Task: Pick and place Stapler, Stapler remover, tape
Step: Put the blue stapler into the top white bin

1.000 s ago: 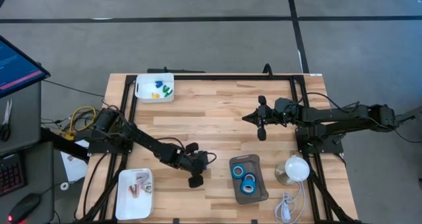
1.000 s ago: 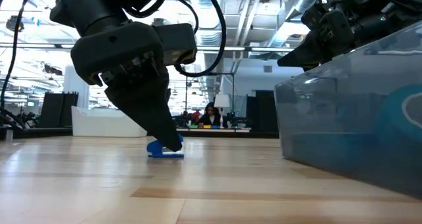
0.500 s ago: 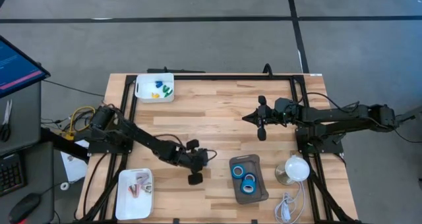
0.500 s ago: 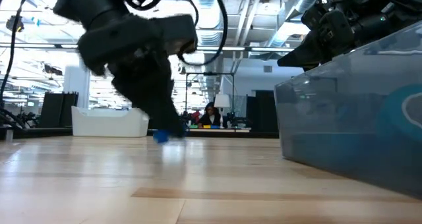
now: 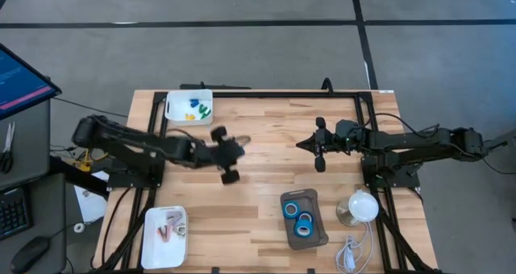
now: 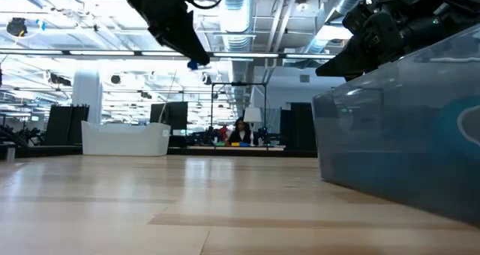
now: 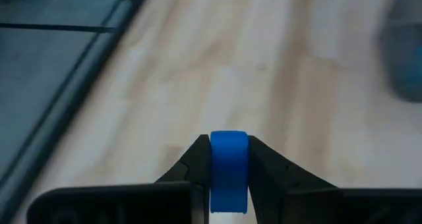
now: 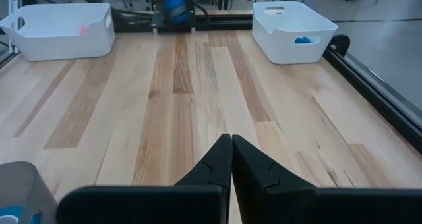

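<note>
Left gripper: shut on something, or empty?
Shut on a blue piece: the left gripper's jaws pinch its sides, lifted off the table.

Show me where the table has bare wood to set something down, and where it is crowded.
Bare wood lies between the white bin at the far edge and the right gripper, and in front of the left gripper, which carries a blue piece. The near edge is crowded: white tray, grey bin of tape, lamp.

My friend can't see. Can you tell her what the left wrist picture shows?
The left pincer is shut on a small bright blue object, squeezed between its two dark fingers. Beyond it lies the light wooden table, blurred, with grey floor past its edge.
</note>
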